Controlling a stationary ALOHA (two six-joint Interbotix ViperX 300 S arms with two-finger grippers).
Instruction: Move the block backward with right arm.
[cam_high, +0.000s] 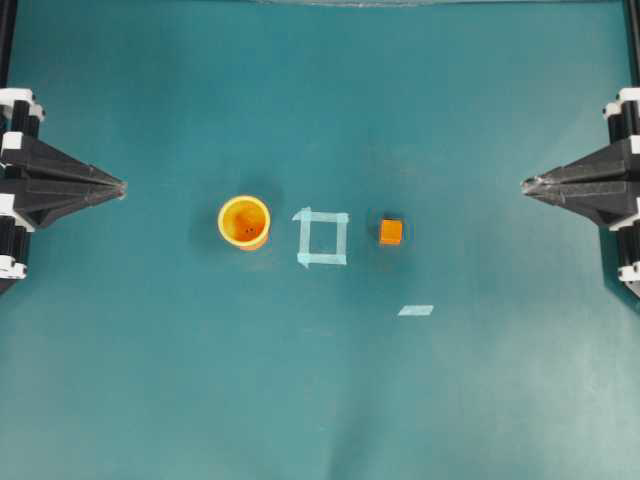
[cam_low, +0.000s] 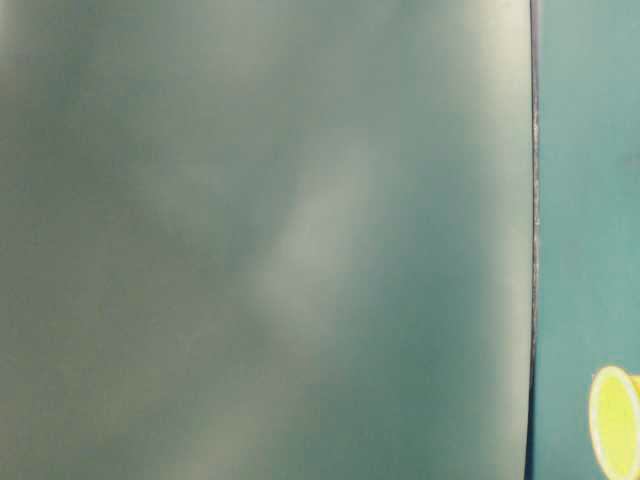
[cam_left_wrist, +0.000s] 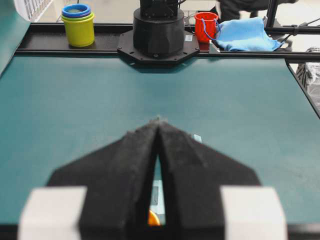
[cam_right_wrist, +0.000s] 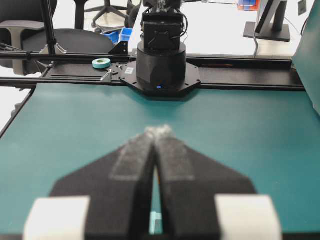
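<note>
Orange was the colour we were after — the block (cam_high: 391, 232) sat on the teal table (cam_high: 320, 400), just to the right of a pale tape square (cam_high: 322, 238) and well apart from both arms. Nothing had touched it, so we'd call this the very start: the approach step hadn't begun.

Our right gripper (cam_high: 527, 185) was parked at the right edge, its fingers pressed together to a point with nothing between them. The right wrist view showed the same thing, tips meeting. The left gripper (cam_high: 120, 187) mirrored it on the far side, also closed and empty.

Next move, as we read it: the right arm needed to swing in toward the middle, come down beside the block, and either spread its fingers to pick it up or nudge it with the closed tip toward the back of the table. A short tape strip (cam_high: 416, 310) lay nearer the front — not where we wanted to go.

As for containers, the yellow-orange cup (cam_high: 244, 221) stood upright left of the square, and looked empty apart from a couple of dark specks on its floor.
</note>
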